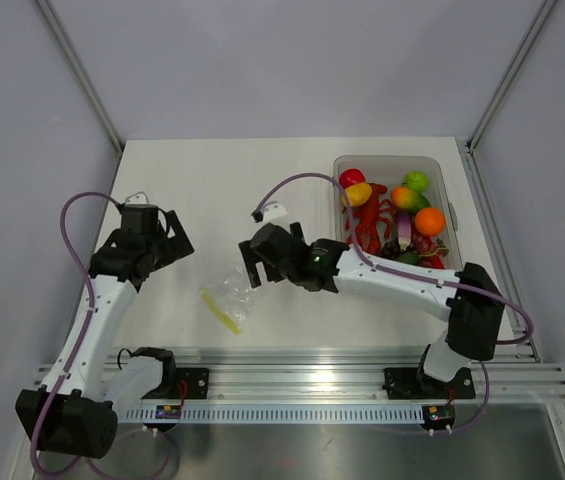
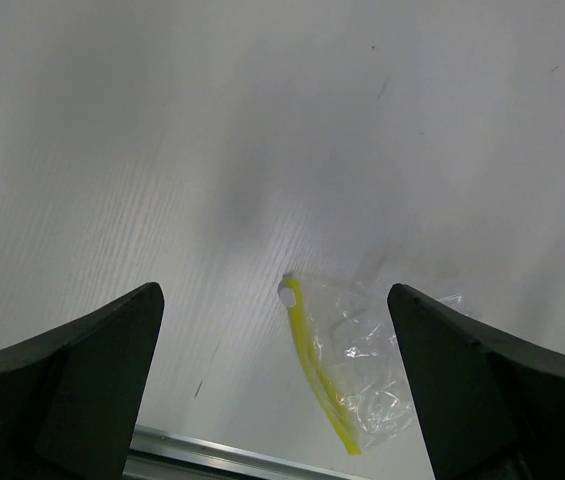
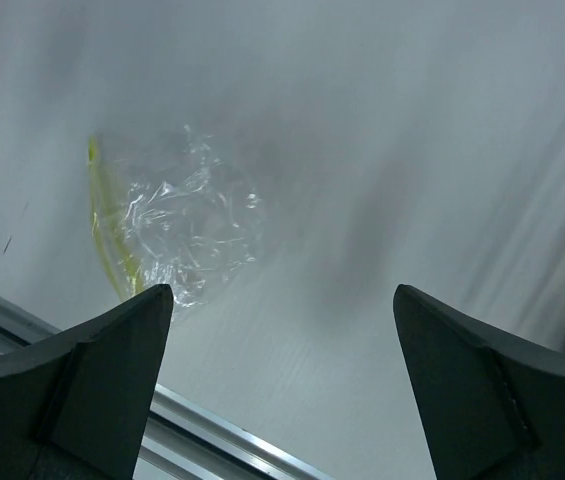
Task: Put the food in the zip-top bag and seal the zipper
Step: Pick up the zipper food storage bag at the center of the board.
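On table (image 1: 192,180), front edge: zip-top bag (image 1: 234,288), zipper (image 1: 222,312) diagonal, far-left to near-right.

The zip-top bag (image 2: 367,365) is seen flat on the table (image 2: 162,150), zipper (image 2: 314,372) leftward, between parted fingers (image 2: 72,390).

No word, brand, number or sign is coming through legibly in any of the three views. The small dark module (image 1: 170,411) by the left arm's base and the matching module (image 1: 438,417) by the right one, both on the slotted aluminium rail (image 1: 302,412) at the near edge of the white desk (image 1: 202,180), are showing tiny coloured marks, too small to read.
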`<state>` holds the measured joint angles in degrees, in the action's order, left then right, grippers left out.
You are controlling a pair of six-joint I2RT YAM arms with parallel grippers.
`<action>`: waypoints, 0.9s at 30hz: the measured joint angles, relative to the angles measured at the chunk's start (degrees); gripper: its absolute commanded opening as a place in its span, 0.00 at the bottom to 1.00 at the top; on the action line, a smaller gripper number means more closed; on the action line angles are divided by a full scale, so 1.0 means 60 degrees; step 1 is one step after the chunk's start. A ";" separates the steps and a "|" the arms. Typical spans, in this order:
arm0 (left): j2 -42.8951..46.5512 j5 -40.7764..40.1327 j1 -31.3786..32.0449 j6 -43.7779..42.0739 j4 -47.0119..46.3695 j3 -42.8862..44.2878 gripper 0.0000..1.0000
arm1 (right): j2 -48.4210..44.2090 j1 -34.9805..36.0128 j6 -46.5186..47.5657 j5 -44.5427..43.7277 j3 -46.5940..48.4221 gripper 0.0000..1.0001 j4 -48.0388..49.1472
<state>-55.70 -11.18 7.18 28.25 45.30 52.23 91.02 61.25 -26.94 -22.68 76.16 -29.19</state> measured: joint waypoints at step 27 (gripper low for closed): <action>0.0805 -0.0586 -0.0189 0.0291 0.0448 0.0288 0.99 | 0.5388 0.1643 0.0018 -0.0390 0.3774 0.00 -0.1104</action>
<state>-50.87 -14.70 6.04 30.00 47.99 53.95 123.35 71.11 -26.83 -25.02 98.80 -35.81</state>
